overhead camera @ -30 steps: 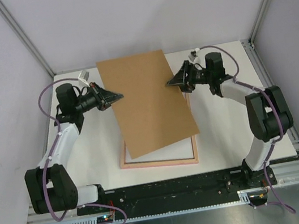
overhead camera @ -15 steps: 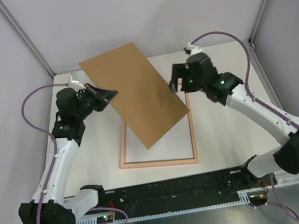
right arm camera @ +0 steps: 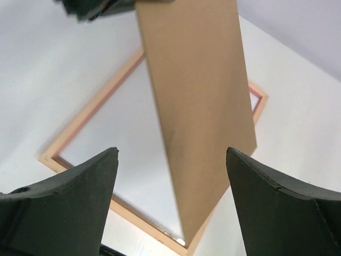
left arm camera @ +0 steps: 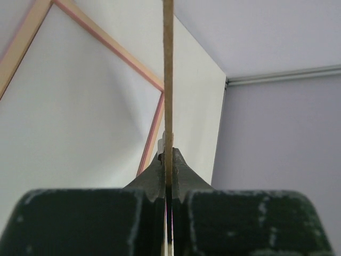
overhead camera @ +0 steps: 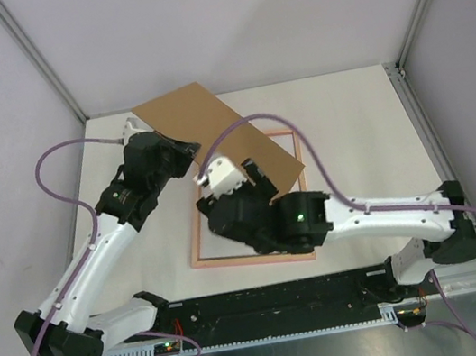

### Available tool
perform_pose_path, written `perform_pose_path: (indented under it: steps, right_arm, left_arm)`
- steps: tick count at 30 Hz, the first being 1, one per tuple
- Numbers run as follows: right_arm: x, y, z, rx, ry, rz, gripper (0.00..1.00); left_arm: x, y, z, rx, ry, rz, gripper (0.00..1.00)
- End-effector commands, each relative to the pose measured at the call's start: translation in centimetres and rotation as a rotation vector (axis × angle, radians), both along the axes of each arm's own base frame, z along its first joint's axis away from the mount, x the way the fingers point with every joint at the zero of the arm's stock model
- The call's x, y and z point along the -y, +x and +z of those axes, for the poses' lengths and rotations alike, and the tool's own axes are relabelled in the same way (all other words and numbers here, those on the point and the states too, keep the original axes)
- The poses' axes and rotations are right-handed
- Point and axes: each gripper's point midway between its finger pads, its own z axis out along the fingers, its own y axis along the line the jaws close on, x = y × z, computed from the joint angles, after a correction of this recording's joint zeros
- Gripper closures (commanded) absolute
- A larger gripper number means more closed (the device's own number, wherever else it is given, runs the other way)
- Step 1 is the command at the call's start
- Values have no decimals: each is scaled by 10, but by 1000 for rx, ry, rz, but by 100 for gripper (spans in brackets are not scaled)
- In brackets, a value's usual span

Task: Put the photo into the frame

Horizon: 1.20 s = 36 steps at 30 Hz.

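My left gripper (overhead camera: pixel 180 148) is shut on the edge of a plain brown backing board (overhead camera: pixel 211 128) and holds it tilted above the table. In the left wrist view the board (left arm camera: pixel 168 64) runs edge-on out of the shut gripper (left arm camera: pixel 168 152). The pale pink frame (overhead camera: pixel 196 232) lies flat on the white table, partly under the board; its rails also show in the left wrist view (left arm camera: pixel 152 136). My right gripper (overhead camera: pixel 253 185) is open and empty over the frame's middle, facing the board (right arm camera: pixel 202 96) and the frame (right arm camera: pixel 90 114); its tips (right arm camera: pixel 171 152) stand wide apart. No sunflower photo shows.
The white table (overhead camera: pixel 352 150) is walled by grey panels and metal posts (overhead camera: pixel 35 57). The right arm (overhead camera: pixel 363 216) stretches across the near part of the table. A black rail (overhead camera: pixel 268 301) runs along the near edge.
My right gripper left the board's right edge and swung across to the middle, over the frame. My left gripper kept the board, turning it.
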Motion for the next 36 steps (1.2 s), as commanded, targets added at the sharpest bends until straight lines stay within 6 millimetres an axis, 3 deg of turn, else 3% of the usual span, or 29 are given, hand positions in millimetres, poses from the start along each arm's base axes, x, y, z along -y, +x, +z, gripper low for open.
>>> perform_pose_path:
  steps: [1,6,15,24,28,30,33,36]
  right_arm:
    - [8,-1,5,120,-159,-79,13]
    - [1,5,-5,163,-269,-94,14]
    - [1,30,-11,204,-427,-150,17]
    - [4,47,-34,178,-516,-168,31]
    - [5,53,-38,179,-537,-183,46]
    - [6,55,-38,178,-542,-187,59]
    - [9,60,-38,178,-553,-198,89]
    - [12,61,-34,191,-563,-213,99]
  left_arm:
    - [-5,12,64,117,-116,127,100]
    - [1,9,76,122,-117,121,100]
    - [-3,0,79,123,-112,124,100]
    - [-3,-2,72,111,-110,122,100]
    - [-3,-2,71,109,-106,120,100]
    - [-3,-2,71,110,-106,117,100]
    - [-2,-2,73,113,-103,111,100]
    - [0,-3,74,119,-94,97,100]
